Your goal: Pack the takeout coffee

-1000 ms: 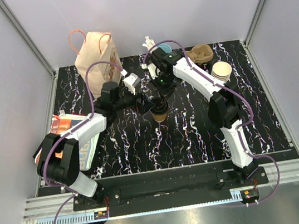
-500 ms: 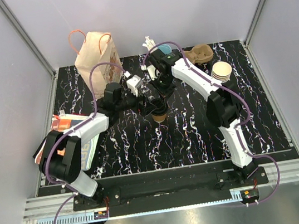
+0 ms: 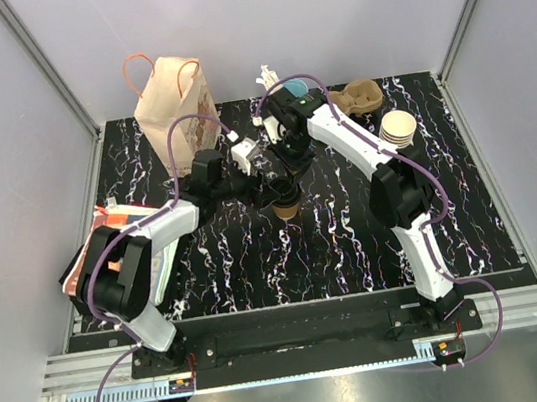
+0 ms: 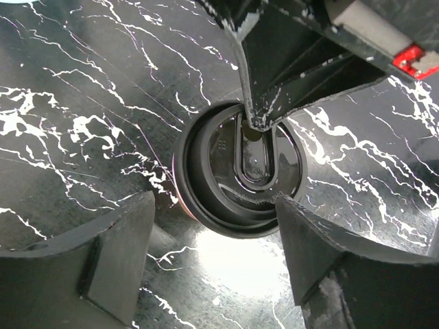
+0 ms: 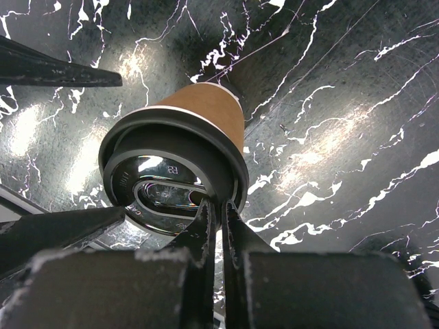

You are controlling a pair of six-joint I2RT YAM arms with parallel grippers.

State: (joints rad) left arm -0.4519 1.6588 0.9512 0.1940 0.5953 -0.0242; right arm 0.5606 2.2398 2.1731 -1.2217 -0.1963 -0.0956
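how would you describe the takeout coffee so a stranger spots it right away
On the black marbled table, look near its middle. The takeout coffee stands there: one small tan paper cup. Unlike the stack of tan cups at the right, it wears a round black lid.

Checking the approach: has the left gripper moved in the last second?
Yes. In the top view the left gripper has moved slightly down.

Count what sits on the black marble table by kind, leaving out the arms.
Tan paper cup with black plastic lid: 1
Stack of tan paper cups: 1
Light-blue cup of white sticks: 1
Brown paper bag with handles: 1
Brown pulp carrier: 1
Orange-and-white printed packet: 1
Total: 6
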